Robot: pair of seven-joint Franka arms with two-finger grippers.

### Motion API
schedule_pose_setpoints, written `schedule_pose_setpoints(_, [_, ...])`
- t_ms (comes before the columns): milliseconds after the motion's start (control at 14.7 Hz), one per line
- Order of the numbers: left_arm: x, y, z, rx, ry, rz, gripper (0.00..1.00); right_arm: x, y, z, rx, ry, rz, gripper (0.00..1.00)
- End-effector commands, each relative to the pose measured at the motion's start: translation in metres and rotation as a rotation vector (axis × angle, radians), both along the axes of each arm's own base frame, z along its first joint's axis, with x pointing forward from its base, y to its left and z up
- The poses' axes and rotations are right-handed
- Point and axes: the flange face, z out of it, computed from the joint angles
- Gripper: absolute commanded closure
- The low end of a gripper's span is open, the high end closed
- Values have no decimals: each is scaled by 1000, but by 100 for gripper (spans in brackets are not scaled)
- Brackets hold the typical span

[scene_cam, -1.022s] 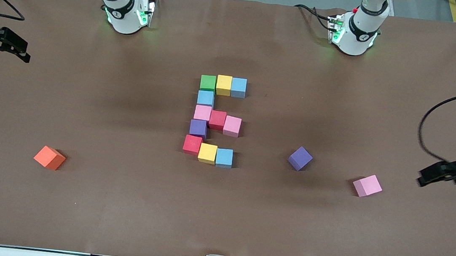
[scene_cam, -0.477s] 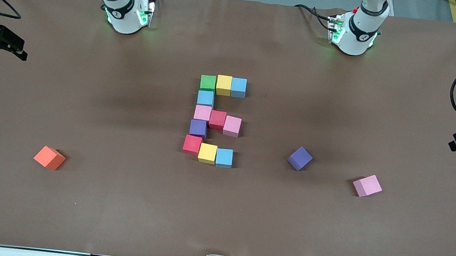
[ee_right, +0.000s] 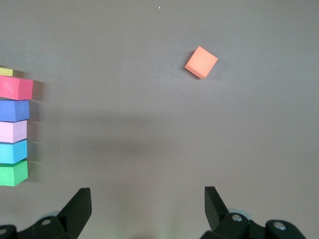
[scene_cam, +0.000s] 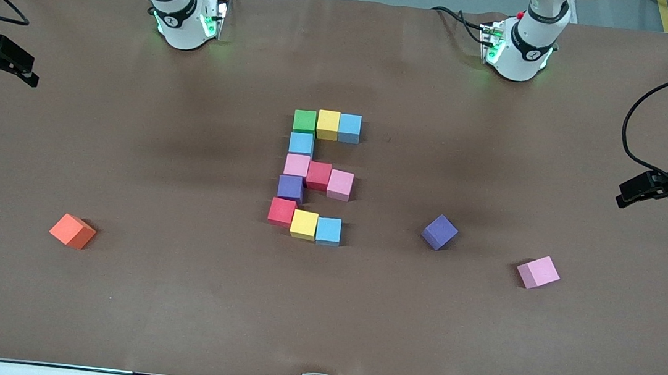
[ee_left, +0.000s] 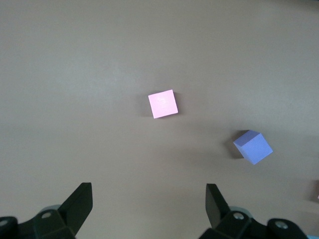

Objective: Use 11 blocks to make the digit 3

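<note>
The blocks form the digit 3 [scene_cam: 314, 176] at mid-table, seen E-like. Its bar farthest from the front camera is the green [scene_cam: 304, 120], yellow [scene_cam: 328, 124] and light blue [scene_cam: 349, 127] cubes. The bar nearest ends in a light blue cube [scene_cam: 328, 230]. My left gripper [scene_cam: 623, 198] hangs open and empty over the left arm's end of the table, and in its wrist view the left gripper [ee_left: 148, 196] looks down on a loose pink cube [ee_left: 163, 104] and a loose purple cube [ee_left: 253, 146]. My right gripper [scene_cam: 29, 78] hangs open and empty over the right arm's end, and in its wrist view the right gripper [ee_right: 148, 199] holds nothing.
The loose purple cube [scene_cam: 440, 231] and loose pink cube [scene_cam: 538, 272] lie apart from the figure, toward the left arm's end. An orange cube [scene_cam: 73, 231] lies toward the right arm's end, and the right wrist view shows this orange cube [ee_right: 201, 62].
The left gripper drew back toward its end of the table, then came in again higher up. The right gripper shifted only slightly. No cube moved.
</note>
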Motion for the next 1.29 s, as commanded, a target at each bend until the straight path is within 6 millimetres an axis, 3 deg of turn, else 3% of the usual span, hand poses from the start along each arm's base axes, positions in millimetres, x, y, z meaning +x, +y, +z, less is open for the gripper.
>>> schedule_pose_setpoints(0, [-10, 4, 7, -1, 0, -14, 0, -11, -10, 13, -15, -3, -16, 0])
schedule_pose_setpoints(204, [-8, 0, 8, -3, -2, -14, 0, -10, -9, 15, -16, -6, -12, 0])
schedule_pose_setpoints(545, [-5, 3, 30, -9, -48, -12, 0, -10, -13, 15, -14, -6, -21, 0])
schedule_pose_setpoints(1226, [0, -1, 21, -5, -33, -19, 0, -12, -22, 18, -9, -9, -38, 0])
